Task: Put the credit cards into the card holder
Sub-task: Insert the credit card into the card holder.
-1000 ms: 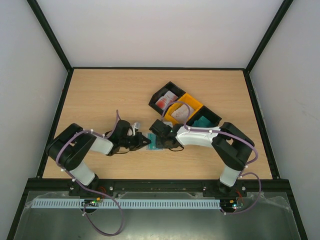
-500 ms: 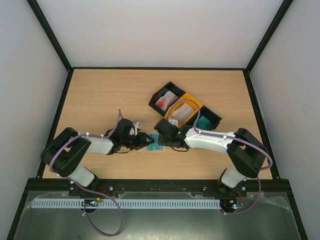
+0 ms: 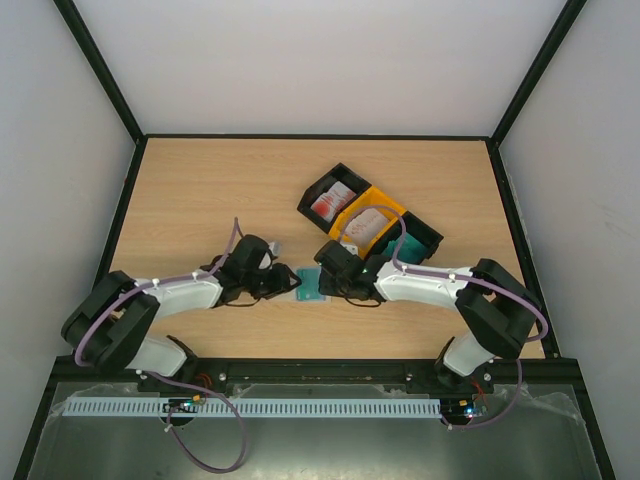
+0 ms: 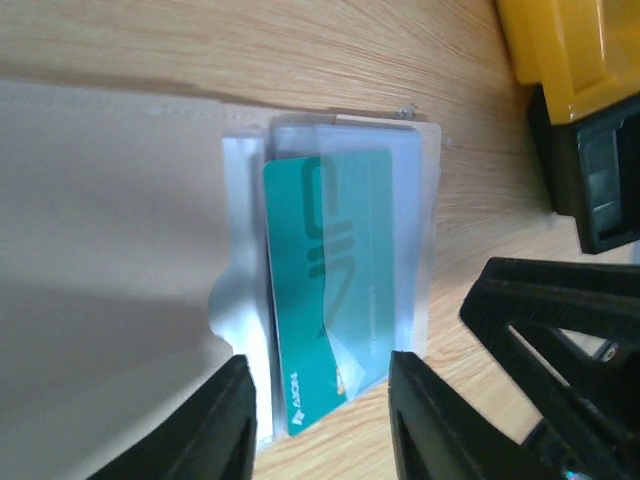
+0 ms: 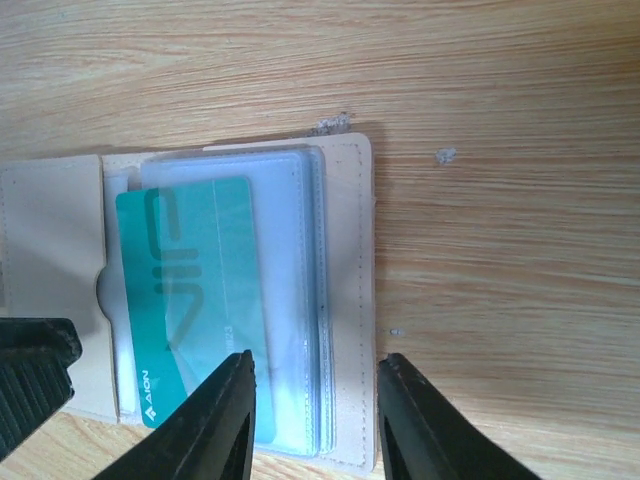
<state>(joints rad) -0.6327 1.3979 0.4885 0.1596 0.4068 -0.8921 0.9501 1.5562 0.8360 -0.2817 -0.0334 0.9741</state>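
The beige card holder (image 5: 350, 300) lies open on the table between both grippers; it also shows in the top view (image 3: 308, 285) and the left wrist view (image 4: 110, 270). A teal credit card (image 5: 190, 300) lies on its clear pockets, partly under a clear sleeve, one corner sticking out (image 4: 330, 300). My left gripper (image 4: 320, 425) is open, its fingers astride the card's near end. My right gripper (image 5: 315, 425) is open over the holder's pocket edge. In the top view the left gripper (image 3: 284, 286) and right gripper (image 3: 326, 281) face each other across the holder.
Three bins stand in a row behind the right gripper: a black one (image 3: 333, 198) with white and red cards, an orange one (image 3: 372, 222) with pale cards, a black one (image 3: 412, 241) with teal cards. The orange bin's corner (image 4: 570, 50) is close.
The left arm has swung its elbow left and its gripper has barely moved. The right arm has swung its elbow right and its gripper has shifted slightly. The holder and teal card have stayed in place.
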